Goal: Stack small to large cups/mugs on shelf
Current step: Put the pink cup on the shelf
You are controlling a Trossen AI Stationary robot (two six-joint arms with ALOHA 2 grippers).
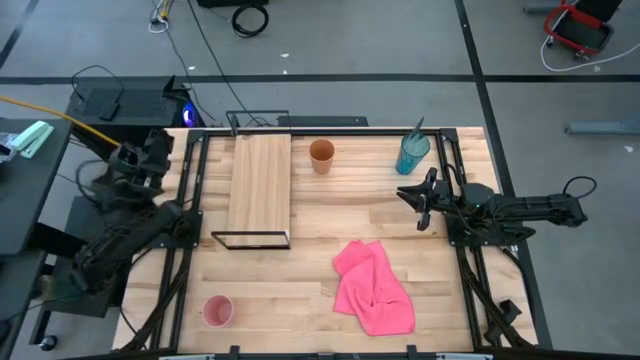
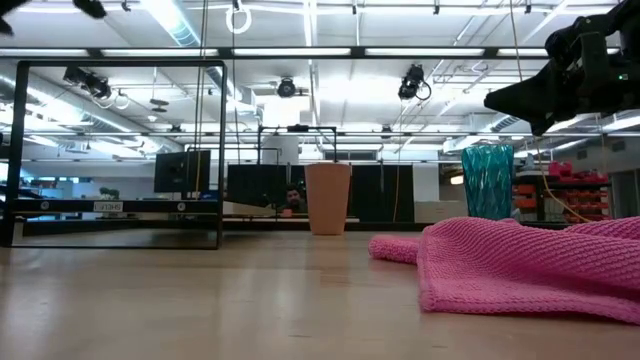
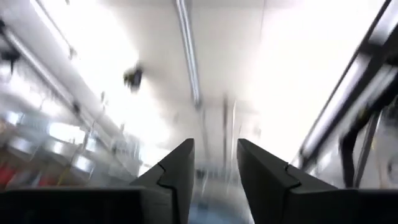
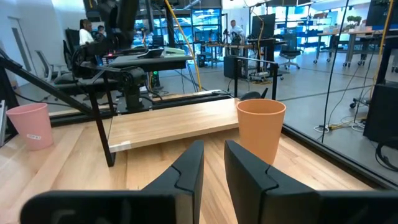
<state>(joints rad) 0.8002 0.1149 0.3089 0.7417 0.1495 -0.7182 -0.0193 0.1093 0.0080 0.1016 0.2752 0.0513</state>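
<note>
The right end effector [image 1: 418, 205], its fingers a narrow gap apart and empty, hung beside the teal cup [image 1: 411, 153], apparently lining up toward the orange cup [image 4: 260, 130] near the bare shelf [image 1: 260, 183], while the pink cup [image 1: 217, 311] stood well away and the left end effector [image 3: 215, 180], slightly parted, was in motion off the counter [image 1: 310, 300].

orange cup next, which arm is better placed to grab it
Likely the right. The right gripper is over the table, facing the orange cup, which stands upright beside the shelf. The left gripper is off the table's left edge, pointing up at the ceiling.
</note>
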